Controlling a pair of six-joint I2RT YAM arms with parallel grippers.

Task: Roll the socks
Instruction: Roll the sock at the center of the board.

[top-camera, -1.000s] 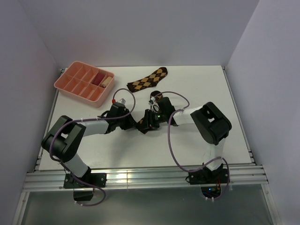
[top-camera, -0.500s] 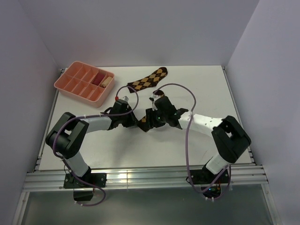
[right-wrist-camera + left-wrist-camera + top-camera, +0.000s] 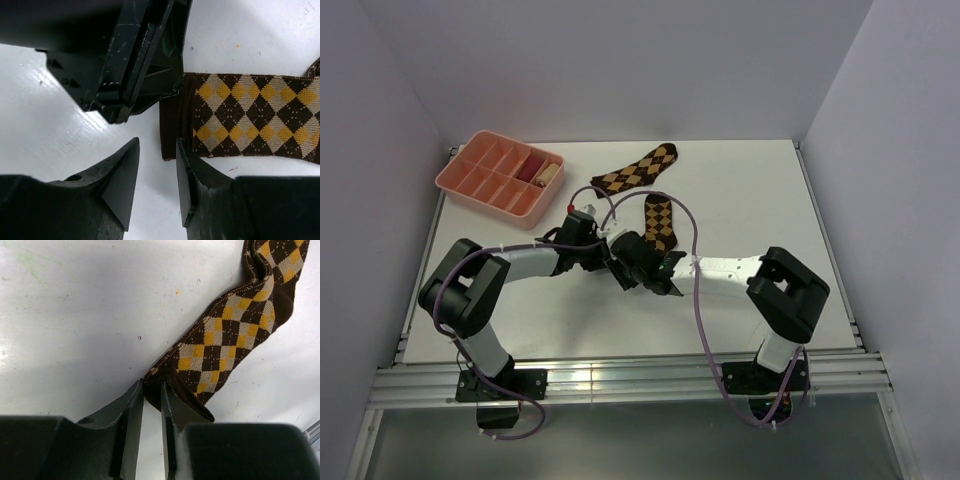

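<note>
One argyle sock [image 3: 658, 222] lies flat at mid-table, with its cuff towards me. The other sock [image 3: 638, 168] lies flat behind it. My left gripper [image 3: 617, 263] is shut on a corner of the near sock's dark cuff [image 3: 156, 378], and the fabric is pinched between the fingertips [image 3: 136, 396]. My right gripper [image 3: 642, 262] is open and empty, low over the table just in front of the same cuff [image 3: 172, 120]. One of its fingers [image 3: 186, 165] overlaps the cuff's edge. The left gripper's body [image 3: 125, 60] fills the upper left of the right wrist view.
A pink divided tray [image 3: 480, 180] stands at the back left and holds a reddish roll [image 3: 534, 165] and a beige roll [image 3: 551, 172]. White walls enclose the table on three sides. Both forearms lie low across the table's middle.
The near sock, partly hidden under the right gripper before, is now in clearer view. My right gripper has swivelled round and closed a little. The left gripper has stayed on the cuff.
</note>
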